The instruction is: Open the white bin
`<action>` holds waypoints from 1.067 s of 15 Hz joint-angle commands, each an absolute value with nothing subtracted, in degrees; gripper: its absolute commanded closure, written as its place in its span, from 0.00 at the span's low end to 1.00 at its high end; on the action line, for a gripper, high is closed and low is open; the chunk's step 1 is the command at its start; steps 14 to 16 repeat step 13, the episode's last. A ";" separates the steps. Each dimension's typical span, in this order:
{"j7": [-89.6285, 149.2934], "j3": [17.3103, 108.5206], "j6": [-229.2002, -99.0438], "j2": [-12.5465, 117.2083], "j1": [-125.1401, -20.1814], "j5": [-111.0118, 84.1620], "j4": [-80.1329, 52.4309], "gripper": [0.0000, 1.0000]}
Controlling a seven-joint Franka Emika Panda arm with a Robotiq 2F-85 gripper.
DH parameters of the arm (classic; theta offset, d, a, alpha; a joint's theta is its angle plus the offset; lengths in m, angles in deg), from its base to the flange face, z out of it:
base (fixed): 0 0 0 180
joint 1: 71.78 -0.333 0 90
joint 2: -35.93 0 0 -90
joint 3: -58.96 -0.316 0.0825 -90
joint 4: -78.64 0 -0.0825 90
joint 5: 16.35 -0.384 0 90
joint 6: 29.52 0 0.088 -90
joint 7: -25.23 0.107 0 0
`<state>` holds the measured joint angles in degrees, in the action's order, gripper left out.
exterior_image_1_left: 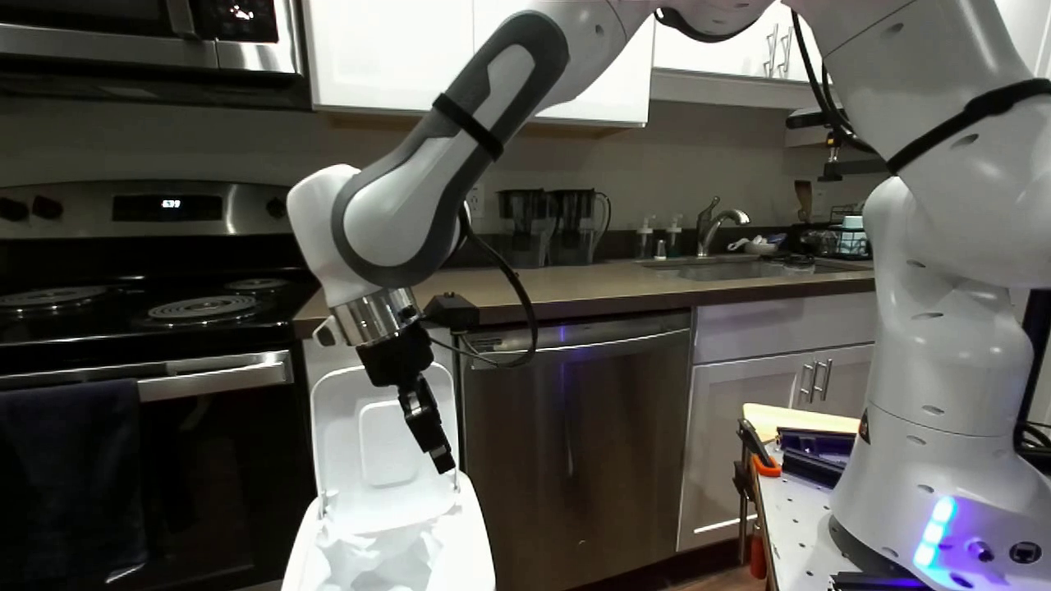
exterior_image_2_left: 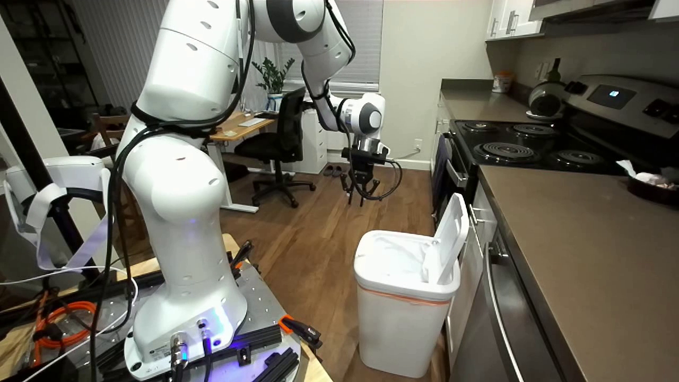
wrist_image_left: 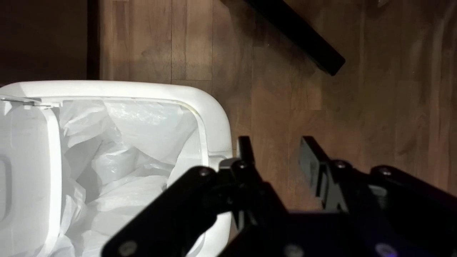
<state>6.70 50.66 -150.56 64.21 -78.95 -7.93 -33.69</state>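
Note:
The white bin (exterior_image_1_left: 475, 538) stands on the floor in front of the counter, and it also shows in an exterior view (exterior_image_2_left: 400, 334) and the wrist view (wrist_image_left: 216, 121). Its hinged lid (exterior_image_1_left: 341, 443) is raised, tilted up toward the cabinets (exterior_image_2_left: 453, 233); in the wrist view the lid (wrist_image_left: 26, 185) is at the left. A white liner bag (wrist_image_left: 132, 160) shows inside. My gripper (wrist_image_left: 276, 150) is open and empty, with wood floor between its fingers. It hangs above and beside the bin's front rim, seemingly apart from it. The gripper also shows in both exterior views (exterior_image_1_left: 443, 460) (exterior_image_2_left: 356, 199).
The steel dishwasher (exterior_image_1_left: 575, 443) and the stove (exterior_image_1_left: 164, 328) stand behind the bin. The counter (exterior_image_2_left: 573, 239) runs above the dishwasher. A table edge with tools (exterior_image_2_left: 265, 302) lies near the robot base. A black bar (wrist_image_left: 303, 39) crosses the top of the wrist view.

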 commanded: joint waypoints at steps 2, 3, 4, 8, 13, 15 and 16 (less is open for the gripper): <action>4.21 50.05 -152.89 59.35 -77.10 -8.71 -38.54 0.22; 4.32 50.13 -153.36 58.82 -77.05 -8.61 -39.06 0.16; 4.27 50.24 -154.16 58.18 -76.91 -8.40 -39.74 0.10; 3.93 50.64 -155.87 56.53 -76.47 -8.04 -41.46 0.00; 5.03 51.18 -154.76 57.92 -76.85 -7.89 -39.79 0.00; 5.03 51.18 -154.76 57.92 -76.85 -7.89 -39.79 0.00; 5.03 51.18 -154.76 57.92 -76.85 -7.89 -39.79 0.00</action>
